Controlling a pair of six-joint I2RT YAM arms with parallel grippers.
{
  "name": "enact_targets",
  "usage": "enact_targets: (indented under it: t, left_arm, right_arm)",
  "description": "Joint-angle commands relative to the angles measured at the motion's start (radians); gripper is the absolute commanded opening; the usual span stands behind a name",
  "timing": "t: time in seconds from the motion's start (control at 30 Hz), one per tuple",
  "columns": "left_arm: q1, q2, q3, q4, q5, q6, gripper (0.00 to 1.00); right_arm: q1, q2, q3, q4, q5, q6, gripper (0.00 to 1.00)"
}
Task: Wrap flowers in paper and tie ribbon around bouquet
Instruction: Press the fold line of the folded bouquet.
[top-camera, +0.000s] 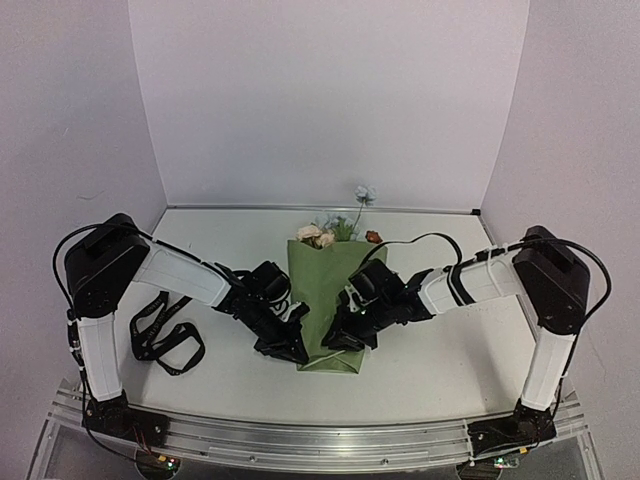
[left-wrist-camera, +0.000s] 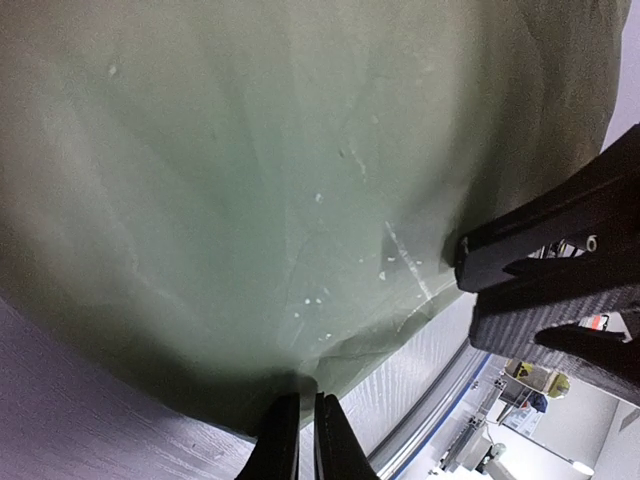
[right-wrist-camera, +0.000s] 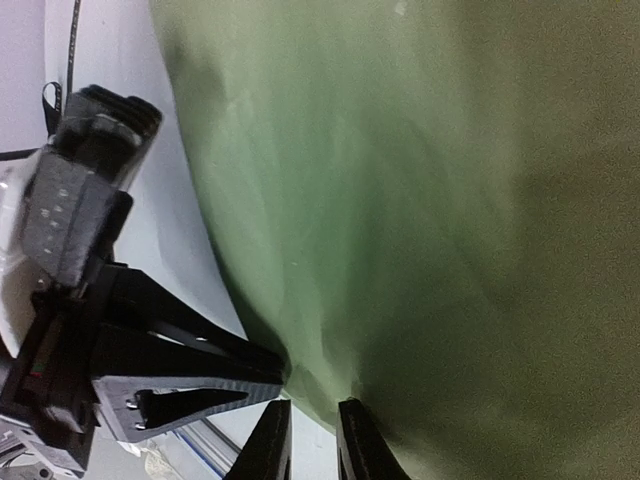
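The ribbon (top-camera: 147, 347) lies in loose loops on the table (top-camera: 430, 360) at far left, beside the left arm (top-camera: 180, 275). That arm bends at a raised elbow and slants down toward the middle. The left gripper (left-wrist-camera: 300, 410) is closed to a sliver right at the lower left edge of the paper (left-wrist-camera: 250, 180); a pinch cannot be told. The bouquet (top-camera: 325, 290) lies mid-table, narrow end toward the arms, the flowers (top-camera: 318, 236) toward the back wall. The right gripper (right-wrist-camera: 313, 425) sits at the cone's lower right edge, jaws slightly parted, the paper's edge showing between them. The right arm (top-camera: 480, 280) mirrors the left.
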Motion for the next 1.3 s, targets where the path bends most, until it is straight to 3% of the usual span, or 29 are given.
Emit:
enact_targets:
  t: [0.0,0.3,0.67,1.27]
  left_arm:
    - [-0.006,-0.006,0.002,0.019,0.005,-0.003,0.09]
    - [0.003,0.002,-0.004,0.034,0.030,-0.008,0.10]
    - [0.101,0.038,-0.029,0.107,0.069,-0.029,0.12]
    - [0.234,0.165,0.098,0.158,0.084,-0.063,0.17]
  right_arm:
    - [0.008,0.025,-0.028,0.033,0.020,-0.008,0.19]
    - [0.009,0.035,-0.048,0.020,0.041,-0.052,0.18]
    - [0.008,0.060,-0.043,0.014,0.037,-0.062,0.18]
    - [0.008,0.062,-0.056,0.011,0.029,-0.080,0.18]
